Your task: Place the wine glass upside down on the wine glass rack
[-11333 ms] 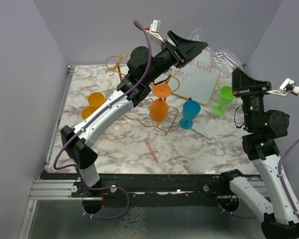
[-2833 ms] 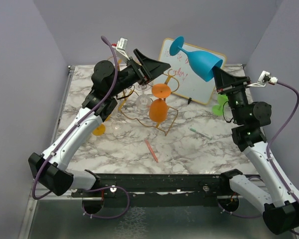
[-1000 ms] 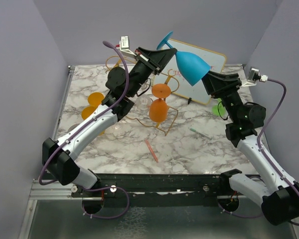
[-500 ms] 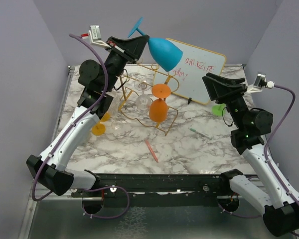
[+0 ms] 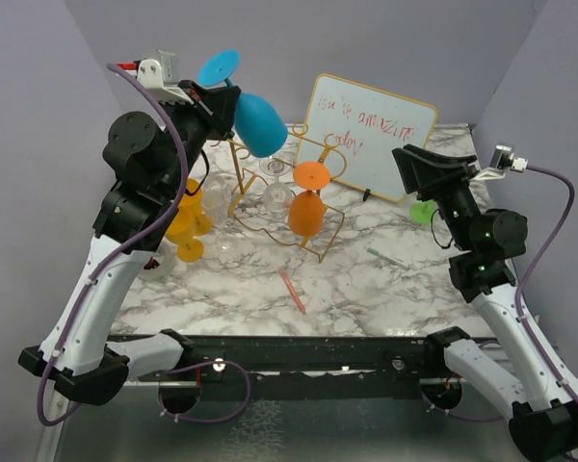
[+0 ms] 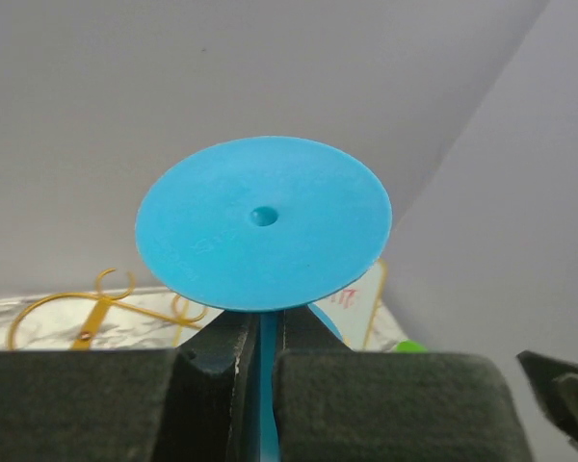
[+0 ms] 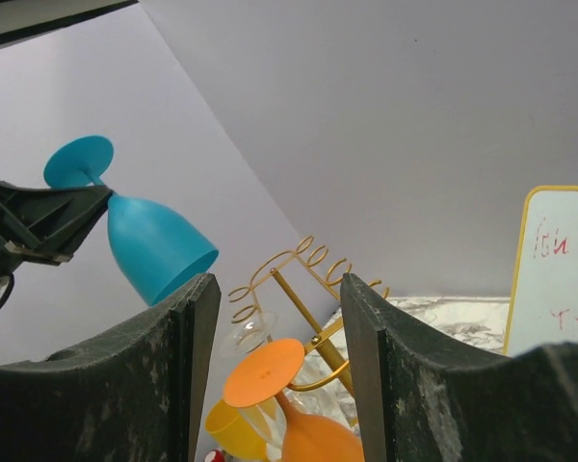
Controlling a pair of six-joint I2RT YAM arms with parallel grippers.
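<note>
Left gripper [image 6: 262, 354] is closed tight on the thin stem of the blue wine glass [image 5: 258, 123], right below its round foot, and holds it up in the air. Right gripper [image 7: 279, 281] has its fingers partly open with nothing between them, raised over the right side of the table [image 5: 385, 308].

On the wine glass rack [image 7: 308, 317], a gold wire frame with curled loops along the top, we see an orange glass [image 5: 307, 214] hanging foot up and bowl down. Beside it hangs at least one clear glass [image 5: 275, 198], the same way up. Yellow glasses [image 5: 187, 227] stand on the marble left of the rack, not on it.

The wine glass is opaque sky blue, with a flat disc foot that has a small dimple at its centre. It is tilted, foot up and to the left, mouth pointing down and right toward the rack's left end. In the right wrist view we see open space between its rim and the loops, so it is near the rack but apart from it.

The left arm covers part of the yellow glasses, so we cannot count them. A green glass [image 5: 423, 212] is mostly hidden behind the right arm. The clear glass is hard to trace against the marble. From the left wrist we see mainly the foot, and the pads hide most of what lies below it.
</note>
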